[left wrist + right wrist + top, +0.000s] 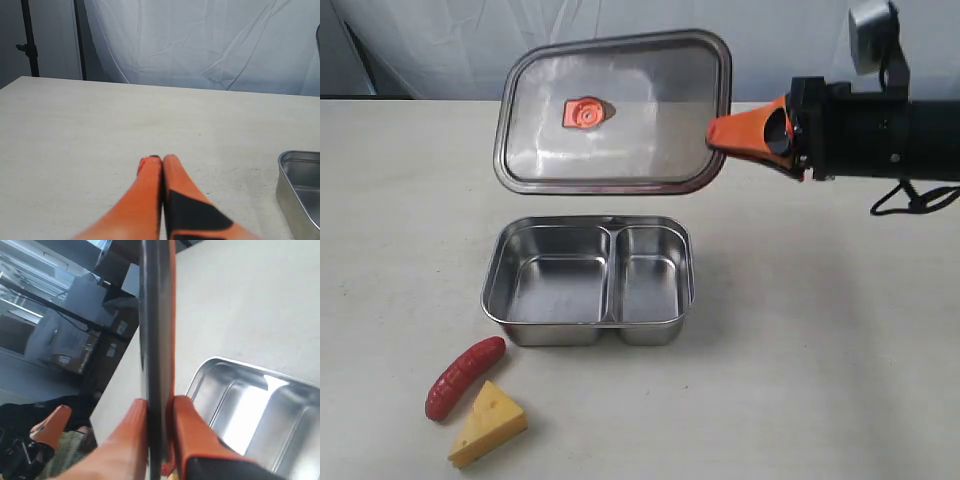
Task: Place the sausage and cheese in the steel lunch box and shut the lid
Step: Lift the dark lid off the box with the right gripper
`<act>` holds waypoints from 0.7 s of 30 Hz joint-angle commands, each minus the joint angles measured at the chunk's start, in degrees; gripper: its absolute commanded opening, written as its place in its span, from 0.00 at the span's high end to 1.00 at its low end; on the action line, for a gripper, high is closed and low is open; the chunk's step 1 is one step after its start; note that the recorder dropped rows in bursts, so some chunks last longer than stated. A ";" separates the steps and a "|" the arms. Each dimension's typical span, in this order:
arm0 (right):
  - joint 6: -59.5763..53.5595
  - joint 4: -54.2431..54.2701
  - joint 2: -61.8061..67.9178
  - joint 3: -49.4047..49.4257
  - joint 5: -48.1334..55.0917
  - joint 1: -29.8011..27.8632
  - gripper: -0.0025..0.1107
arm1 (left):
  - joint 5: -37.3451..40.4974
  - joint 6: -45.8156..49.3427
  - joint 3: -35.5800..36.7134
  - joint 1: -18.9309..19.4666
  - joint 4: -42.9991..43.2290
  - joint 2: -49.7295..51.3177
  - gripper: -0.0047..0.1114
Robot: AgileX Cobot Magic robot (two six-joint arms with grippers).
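Pale table (840, 380), white cloth backdrop (200, 40) on the far side. The box (560, 332) sat mid-table, open, and we saw nothing in either compartment. The lid (620, 110) was up off the table on the far side of the box, tilted, orange tab (586, 113) showing.

The right gripper (720, 131) pinched the lid's right edge. In the right wrist view its fingers (192, 430) pressed on both faces of the lid. The left gripper (160, 159) had its fingers pressed together on nothing, high over bare table left of the box.

The sausage (465, 377) lay on the table near-left of the box. The cheese (488, 424) was just beside it, nearer still. We couldn't tell whether the two touched.

Handling, as we judged it:
- **Lid:** stiff, light and smooth. A one-edge pinch leaves it free to swing or slip, so it wants lowering flat and square onto the rim.
- **Sausage:** light, round and ribbed, so likely to roll. Take it across the middle of its short width, where the ribs should help the grip.
- **Cheese:** light and hard-looking. Its wedge sides slope, so take it by the two flat triangular faces or the jaws may squeeze it out.
- **Box:** shiny steel and probably light. It may slide if it is pushed from the side.
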 commanded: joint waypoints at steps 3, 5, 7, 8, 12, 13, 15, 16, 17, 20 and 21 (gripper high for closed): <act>8.25 -23.17 -12.87 -5.85 -17.26 -0.11 0.99 | 0.02 0.00 0.25 -0.04 -0.64 -0.29 0.96; 13.35 -33.88 -16.36 -6.80 -22.45 -0.11 0.99 | 0.02 0.00 0.25 -0.04 -0.64 -0.29 0.96; 18.30 -46.06 -19.99 -7.26 -27.08 -0.11 0.99 | 0.02 0.00 0.25 -0.04 -0.64 -0.29 0.96; 20.22 -50.95 -21.31 -7.26 -28.51 -0.11 0.99 | 0.02 0.00 0.25 -0.04 -0.64 -0.29 0.96; 25.53 -72.54 -25.54 -7.26 -29.05 0.10 0.99 | 0.02 0.00 0.25 -0.04 -0.64 -0.29 0.96; 26.99 -77.56 -26.22 -7.26 -28.24 0.10 0.99 | 0.02 0.00 0.25 -0.04 -0.64 -0.29 0.96; 27.12 -82.73 -26.56 -7.13 -26.74 0.74 0.99 | 0.02 0.00 0.25 -0.04 -0.64 -0.29 0.96; 27.12 -85.94 -26.65 -7.05 -25.72 1.45 0.99 | 0.02 0.00 0.25 -0.04 -0.64 -0.29 0.96; 27.12 -87.94 -26.54 -7.05 -24.65 2.46 0.99 | 0.02 0.00 0.25 -0.04 -0.64 -0.29 0.96; 27.12 -93.76 -26.44 -7.00 -21.59 6.30 0.99 | 0.02 0.00 0.25 -0.04 -0.64 -0.29 0.96; 27.12 -95.89 -26.44 -7.00 -19.77 7.87 0.99 | 0.02 0.00 0.25 -0.04 -0.64 -0.29 0.96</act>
